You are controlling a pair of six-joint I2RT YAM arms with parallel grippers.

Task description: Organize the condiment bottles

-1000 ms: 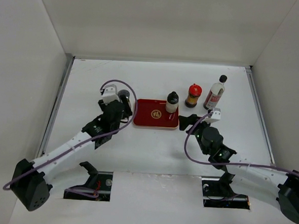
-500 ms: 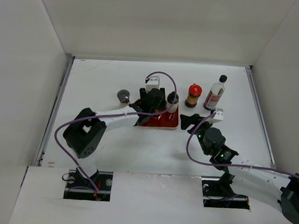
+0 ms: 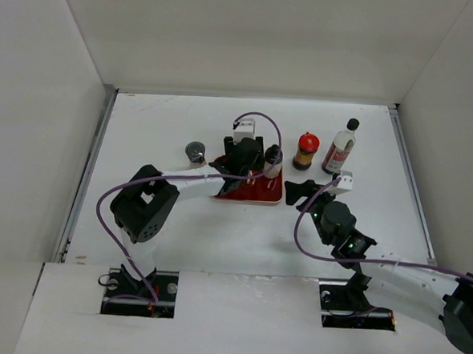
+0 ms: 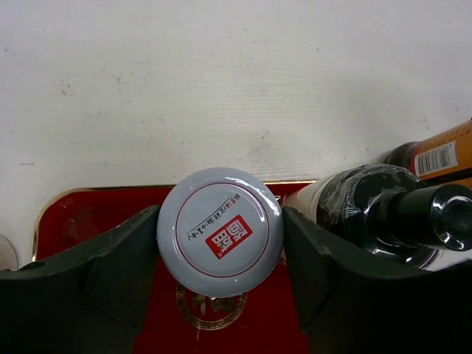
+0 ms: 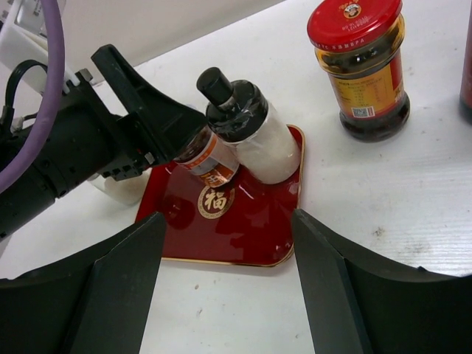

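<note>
Over the red tray [image 4: 77, 217] hangs my left gripper [image 3: 249, 165], pinching the white-lidded shaker jar [image 4: 220, 230] between both fingers, just beside the white black-capped bottle [image 5: 267, 151] standing there. A second ago that arm was out left of the tray by the grey-lidded jar [image 3: 195, 152]; it has swung across with its load and barely shifted in the last half second. I read this as a second bottle about to be set down, though I can't tell whether its base has touched. My right gripper [image 5: 228, 218] waits spread wide near the tray's right edge, with the red-capped brown bottle [image 3: 305, 151] and tall clear bottle [image 3: 339, 149] both off the tray
</note>
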